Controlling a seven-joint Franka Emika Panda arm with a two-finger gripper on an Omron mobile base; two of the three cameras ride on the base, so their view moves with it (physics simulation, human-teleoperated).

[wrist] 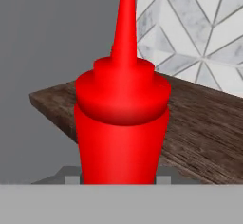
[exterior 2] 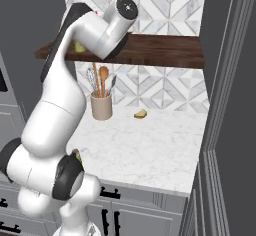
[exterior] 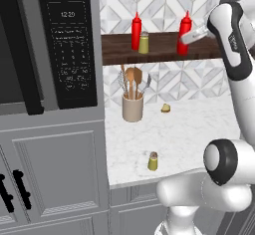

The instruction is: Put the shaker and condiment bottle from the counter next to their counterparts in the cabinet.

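The hand point(exterior: 187, 36) is up at the long dark brown wooden shelf board point(exterior: 159, 55), and its two fingers are clamped on the slim bright red squeeze bottle with the pointed nozzle point(wrist: 121, 123), which stands straight ahead of the hand with its long axis upright and its nozzle up. In the left base view this held bottle sits over the shelf board, and whether its base is touching the wood I cannot tell. To the hand's left along the same board, well apart from it, stand the counterparts: a second red pointed-nozzle squeeze bottle point(exterior: 136, 31) and, touching or just beside it, an olive-yellow shaker with a grey cap point(exterior: 144, 43). The coming move turns on that leftward gap, I judge, since the held bottle belongs next to its twin. The other small olive-yellow cylindrical shaker with a grey-silver cap point(exterior: 153, 161) stands upright far below the hand, near the front edge of the white marble-patterned countertop point(exterior: 194, 134). The one reading I can make out is "12:20" on the dark microwave panel point(exterior: 67, 45); the bottles carry no label.
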